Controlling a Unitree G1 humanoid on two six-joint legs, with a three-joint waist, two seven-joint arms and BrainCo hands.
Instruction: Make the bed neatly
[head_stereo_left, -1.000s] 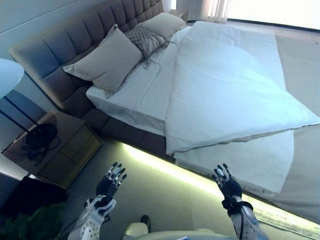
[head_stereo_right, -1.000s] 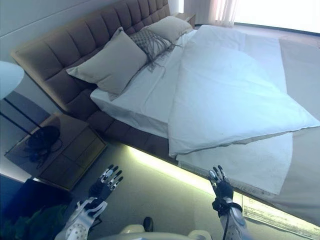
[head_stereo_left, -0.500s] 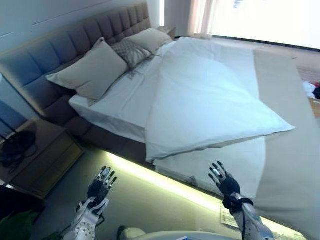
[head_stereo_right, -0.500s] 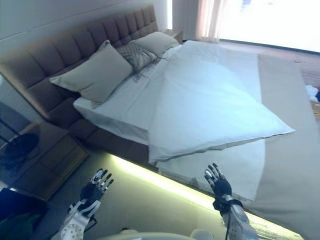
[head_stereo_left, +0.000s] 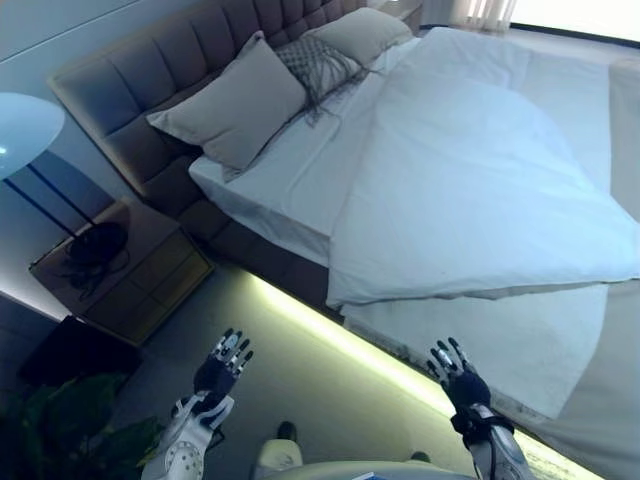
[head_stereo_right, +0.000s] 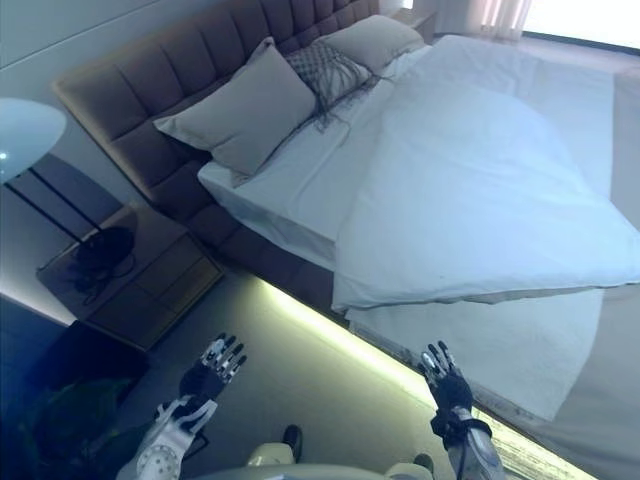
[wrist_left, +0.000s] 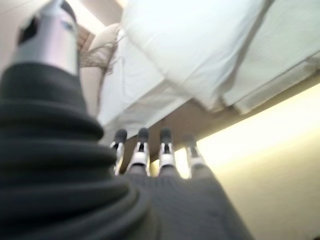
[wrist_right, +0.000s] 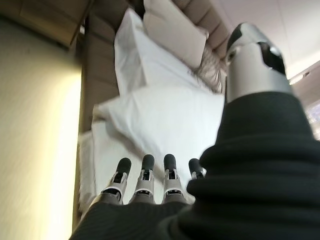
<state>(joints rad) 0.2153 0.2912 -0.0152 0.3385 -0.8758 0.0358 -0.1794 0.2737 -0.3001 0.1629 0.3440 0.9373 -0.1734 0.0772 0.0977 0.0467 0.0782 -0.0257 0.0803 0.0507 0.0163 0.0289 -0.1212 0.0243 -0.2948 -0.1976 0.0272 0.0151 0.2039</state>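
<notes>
A bed with a white sheet (head_stereo_left: 290, 175) and a padded brown headboard (head_stereo_left: 150, 70) lies ahead. A white duvet (head_stereo_left: 480, 190) lies askew across it, its near corner (head_stereo_left: 340, 295) hanging over the side edge. Two beige pillows (head_stereo_left: 235, 105) (head_stereo_left: 360, 32) and a dark patterned cushion (head_stereo_left: 318, 65) lean at the head. My left hand (head_stereo_left: 222, 372) is open, held over the floor short of the bed. My right hand (head_stereo_left: 458, 372) is open, just short of the bed's side below the duvet edge. Both hold nothing.
A wooden nightstand (head_stereo_left: 125, 270) with a dark object and cables on it stands left of the bed. A round lamp shade (head_stereo_left: 25, 130) stands on two poles above it. A lit strip (head_stereo_left: 330, 335) runs under the bed's side. A plant (head_stereo_left: 60, 430) is at the lower left.
The whole view has shifted, so the camera moved. Both hands stay open and raised before the bed. The duvet and pillows lie as before.
</notes>
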